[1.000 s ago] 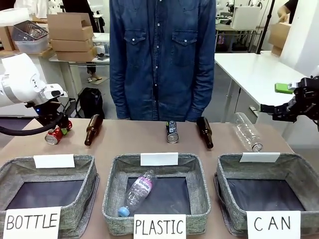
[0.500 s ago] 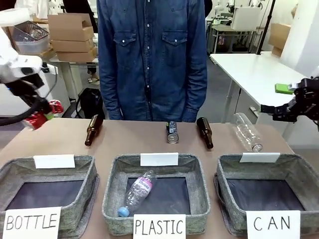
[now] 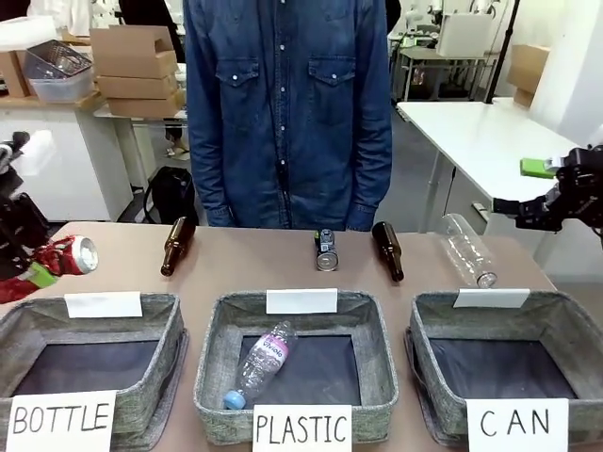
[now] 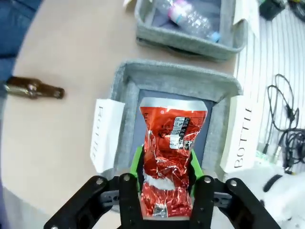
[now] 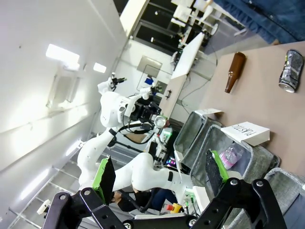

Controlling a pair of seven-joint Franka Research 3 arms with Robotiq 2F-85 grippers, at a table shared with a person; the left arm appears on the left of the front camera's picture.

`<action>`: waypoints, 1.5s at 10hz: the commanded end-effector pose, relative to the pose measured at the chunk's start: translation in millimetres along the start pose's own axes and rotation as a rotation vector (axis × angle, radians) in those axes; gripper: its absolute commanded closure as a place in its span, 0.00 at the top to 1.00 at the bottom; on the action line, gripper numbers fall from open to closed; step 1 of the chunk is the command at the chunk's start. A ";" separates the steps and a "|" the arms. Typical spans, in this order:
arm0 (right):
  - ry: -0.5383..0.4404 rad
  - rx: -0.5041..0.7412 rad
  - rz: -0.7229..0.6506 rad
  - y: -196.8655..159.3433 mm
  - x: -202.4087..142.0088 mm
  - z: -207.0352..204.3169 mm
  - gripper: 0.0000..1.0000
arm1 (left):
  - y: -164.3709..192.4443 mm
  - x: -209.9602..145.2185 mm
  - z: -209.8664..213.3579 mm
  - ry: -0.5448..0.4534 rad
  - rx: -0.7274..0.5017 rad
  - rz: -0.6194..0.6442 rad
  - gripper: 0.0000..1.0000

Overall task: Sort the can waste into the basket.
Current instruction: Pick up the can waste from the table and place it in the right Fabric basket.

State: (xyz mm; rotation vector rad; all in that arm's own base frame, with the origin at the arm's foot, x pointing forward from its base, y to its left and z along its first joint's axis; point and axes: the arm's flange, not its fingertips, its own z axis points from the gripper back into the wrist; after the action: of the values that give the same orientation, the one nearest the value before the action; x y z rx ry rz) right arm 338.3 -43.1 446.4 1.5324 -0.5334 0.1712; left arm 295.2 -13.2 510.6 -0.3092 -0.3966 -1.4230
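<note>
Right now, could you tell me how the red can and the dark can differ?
The red can is crushed and shiny; the dark can has multicoloured print and looks less crumpled. The red can is gripped in the left hand, off the table; the dark can lies on its side on the table, untouched. Both are small metal cans, neither yet in the CAN basket.

The left end effector [image 3: 42,268], cut off at the left edge, covers one end of the red can [image 3: 73,255].
</note>
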 end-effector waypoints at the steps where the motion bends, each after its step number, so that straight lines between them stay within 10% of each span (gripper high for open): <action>1: -0.013 0.017 0.017 0.8 3.6 -2.4 1.00 | 6.1 3.3 -6.3 0.029 -0.008 0.060 0.00; 5: -0.013 0.017 0.017 0.8 3.6 -2.4 1.00 | 6.1 3.3 -6.3 0.029 -0.008 0.060 0.00; 6: -0.013 0.017 0.017 0.8 3.6 -2.4 1.00 | 4.6 0.1 -7.6 0.020 -0.017 0.038 0.41; 8: 0.056 -0.038 -0.005 19.8 8.5 5.4 1.00 | 0.3 103.5 -33.9 -0.333 -0.066 -0.168 0.41; 10: 0.159 -0.216 0.065 38.6 2.9 42.8 1.00 | -33.3 256.5 -77.8 -0.398 -0.211 -0.596 0.41; 12: 0.239 -0.390 0.214 39.4 -18.9 131.4 1.00 | -85.5 347.2 -115.9 -0.277 -0.326 -0.819 0.41; 15: 0.061 -0.353 0.266 43.3 -64.1 222.2 1.00 | -118.3 464.3 -190.5 -0.096 -0.261 -1.007 0.41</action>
State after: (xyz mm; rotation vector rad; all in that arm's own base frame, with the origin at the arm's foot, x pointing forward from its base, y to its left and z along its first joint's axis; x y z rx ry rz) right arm 212.9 -232.8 452.5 1.0454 -0.6007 0.2739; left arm 215.0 -498.4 531.7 -0.5766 -0.4510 -2.4291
